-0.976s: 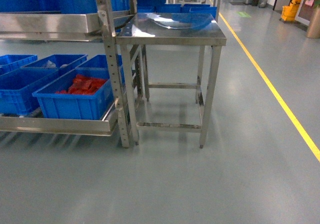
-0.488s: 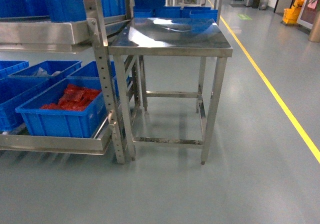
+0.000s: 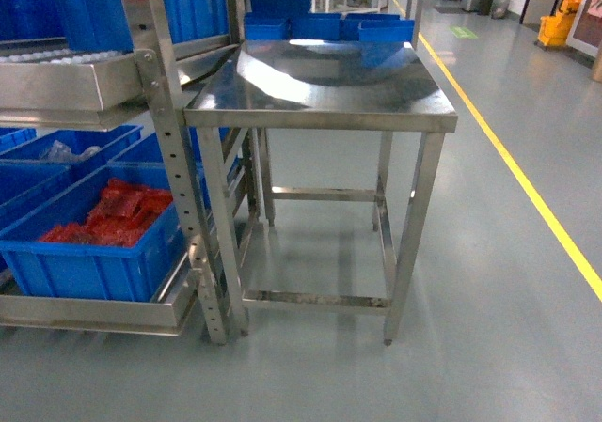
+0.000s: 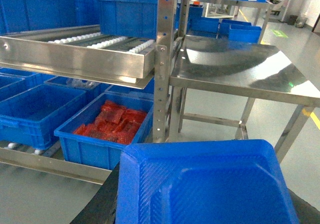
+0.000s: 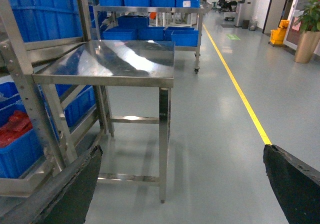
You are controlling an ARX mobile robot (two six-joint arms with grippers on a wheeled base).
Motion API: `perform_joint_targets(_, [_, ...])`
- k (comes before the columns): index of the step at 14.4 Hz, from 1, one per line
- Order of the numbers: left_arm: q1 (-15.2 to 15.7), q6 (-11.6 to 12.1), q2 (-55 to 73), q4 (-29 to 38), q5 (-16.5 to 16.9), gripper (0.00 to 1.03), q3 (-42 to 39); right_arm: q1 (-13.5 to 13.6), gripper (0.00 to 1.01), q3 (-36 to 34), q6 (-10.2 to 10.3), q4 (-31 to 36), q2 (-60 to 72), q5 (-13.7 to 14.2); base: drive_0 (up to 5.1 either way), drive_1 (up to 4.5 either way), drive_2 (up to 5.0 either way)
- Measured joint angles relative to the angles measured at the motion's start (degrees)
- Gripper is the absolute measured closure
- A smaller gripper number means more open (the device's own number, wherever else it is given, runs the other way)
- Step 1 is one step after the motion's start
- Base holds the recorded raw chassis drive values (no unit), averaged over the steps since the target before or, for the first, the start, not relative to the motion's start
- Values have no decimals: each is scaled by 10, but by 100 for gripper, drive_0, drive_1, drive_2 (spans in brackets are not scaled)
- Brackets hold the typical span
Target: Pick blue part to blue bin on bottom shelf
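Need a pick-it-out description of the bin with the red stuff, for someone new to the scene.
Start at the steel table and look left to the steel rack standing against it. On the bottom shelf, the blue bin nearest the rack's post is the one. Only it holds a pile of red packets; the bins beside it show none.
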Motion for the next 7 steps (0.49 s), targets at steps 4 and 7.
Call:
perform_joint_targets(4, [0,0,0,0,0,59,0,0,3,0,0,1,0,0,9,439,-422])
perform_joint_targets(7, [0,0,0,0,0,59,0,0,3,0,0,2,0,0,8,438,-422])
